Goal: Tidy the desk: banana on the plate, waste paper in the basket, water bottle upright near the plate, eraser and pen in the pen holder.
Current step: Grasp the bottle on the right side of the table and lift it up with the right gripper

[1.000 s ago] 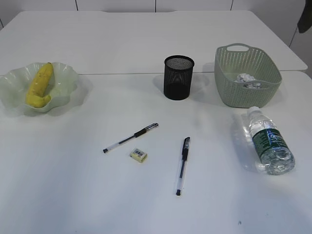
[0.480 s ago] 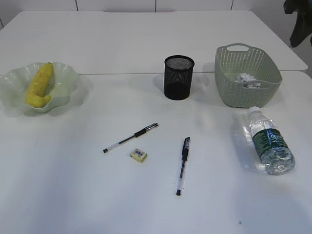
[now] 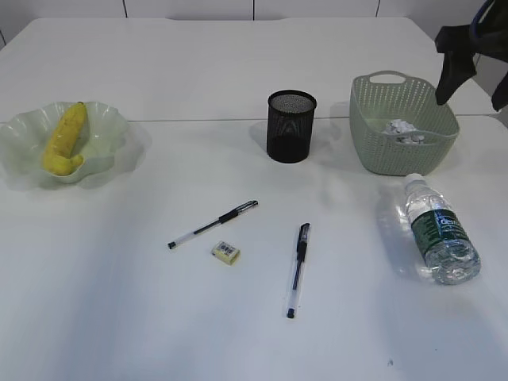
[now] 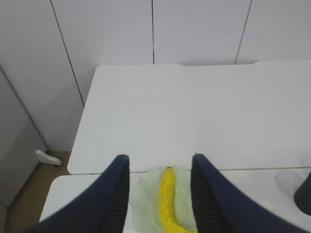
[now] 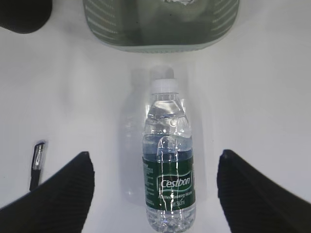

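Observation:
The banana (image 3: 63,139) lies in the pale green plate (image 3: 115,127) at the desk's (image 3: 119,317) left. High above it, my left gripper (image 4: 160,162) stands open and empty; banana (image 4: 166,201) and plate (image 4: 147,196) show between its fingers. White waste paper (image 3: 403,128) sits in the grey-green basket (image 3: 401,155). The water bottle (image 3: 440,230) lies on its side in front of the basket, cap toward it. My right gripper (image 3: 472,87) hangs open above the bottle (image 5: 167,170), jaws wide to either side, not touching. The eraser (image 3: 225,252) lies between two pens (image 3: 214,224) (image 3: 298,268). The black mesh pen holder (image 3: 290,127) stands mid-desk.
In the right wrist view the basket (image 5: 160,34) fills the top edge, the pen holder (image 5: 22,14) the top left corner, and a pen's tip (image 5: 36,165) shows at left. A seam crosses the desk behind the holder.
My right arm has come into the exterior view at the top right, moving left and down beside the basket. The things on the desk have not moved.

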Controlling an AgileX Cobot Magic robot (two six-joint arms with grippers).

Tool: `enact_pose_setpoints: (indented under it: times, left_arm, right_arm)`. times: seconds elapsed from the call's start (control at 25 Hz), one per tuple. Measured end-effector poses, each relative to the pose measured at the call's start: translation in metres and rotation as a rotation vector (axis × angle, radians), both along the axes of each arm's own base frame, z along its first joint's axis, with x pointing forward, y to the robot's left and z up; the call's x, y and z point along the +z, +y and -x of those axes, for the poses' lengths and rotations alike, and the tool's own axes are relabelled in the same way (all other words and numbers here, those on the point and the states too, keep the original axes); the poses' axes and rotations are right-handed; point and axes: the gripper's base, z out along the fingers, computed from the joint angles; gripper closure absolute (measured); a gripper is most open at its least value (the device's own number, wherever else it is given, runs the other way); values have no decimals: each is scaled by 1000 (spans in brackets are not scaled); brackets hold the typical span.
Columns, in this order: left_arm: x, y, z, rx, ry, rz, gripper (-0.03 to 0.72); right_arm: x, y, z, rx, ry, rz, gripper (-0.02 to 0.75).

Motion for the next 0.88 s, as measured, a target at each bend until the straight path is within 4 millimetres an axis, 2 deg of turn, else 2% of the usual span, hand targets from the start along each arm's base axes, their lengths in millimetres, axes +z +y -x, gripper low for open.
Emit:
enact_pose_setpoints:
  times: [0.32, 0.88]
  left_arm:
    - [0, -2, 0, -20, -1, 14, 399]
    - [0, -2, 0, -21, -1, 15, 399]
  right_arm:
    - [-41, -1, -19, -8, 97, -2, 147]
    - [-109, -1, -40, -9, 245, -7, 147]
